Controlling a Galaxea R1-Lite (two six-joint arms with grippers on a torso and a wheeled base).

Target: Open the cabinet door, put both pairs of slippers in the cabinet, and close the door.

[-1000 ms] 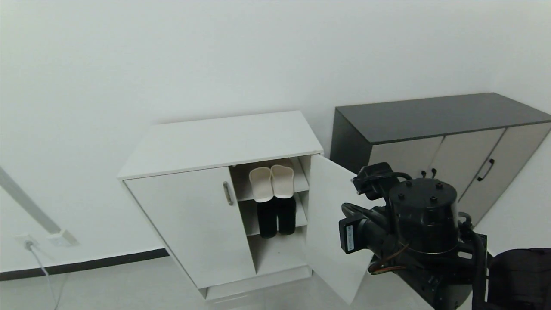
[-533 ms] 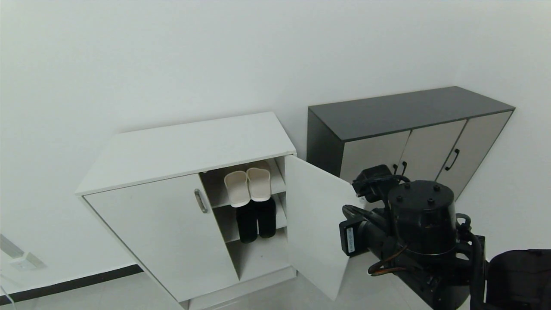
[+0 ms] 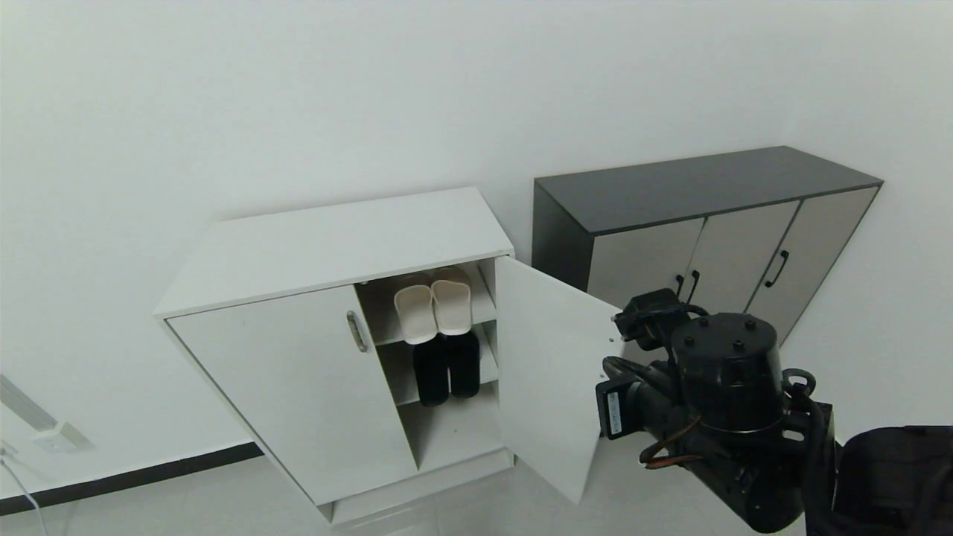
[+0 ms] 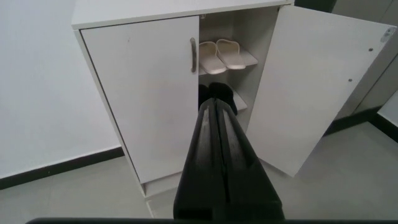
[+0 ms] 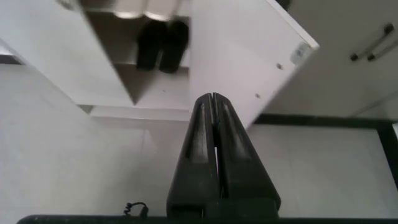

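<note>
**1. Right gripper** [image 5: 212,99]: fingers pressed together, nothing between them.

**2. Left gripper** [image 4: 214,104]: likewise clenched and empty, pointed at the cabinet front.

**3. Cabinet door** [image 3: 551,372]: the nearest thing ahead of the right gripper. It is swung wide, its free edge close to that arm, its inner face turned towards the shelves.
- Handling, as judged: a stiff, flat, light board on hinges that should swing with little force.
- Hold: no handle shows on the inner face, only two small screw marks [image 5: 278,65] near the free edge. The best contact looks like a closed-finger push on the outer face near that edge, far from the hinge. The smooth face may let the fingers slide.

**4. Black slippers** [image 3: 447,368]: beyond the door, side by side on the middle shelf.

**5. Beige slippers** [image 3: 433,309]: one shelf above, also paired.

**6. Cabinet** [image 3: 335,242]: white. Its left door [image 3: 298,387] is closed, with the handle [image 3: 357,331] ahead of the left gripper. Only the closing appears left to do.

**7. Dark cabinet** [image 3: 700,182]: farthest, beyond the right gripper, doors closed.
</note>
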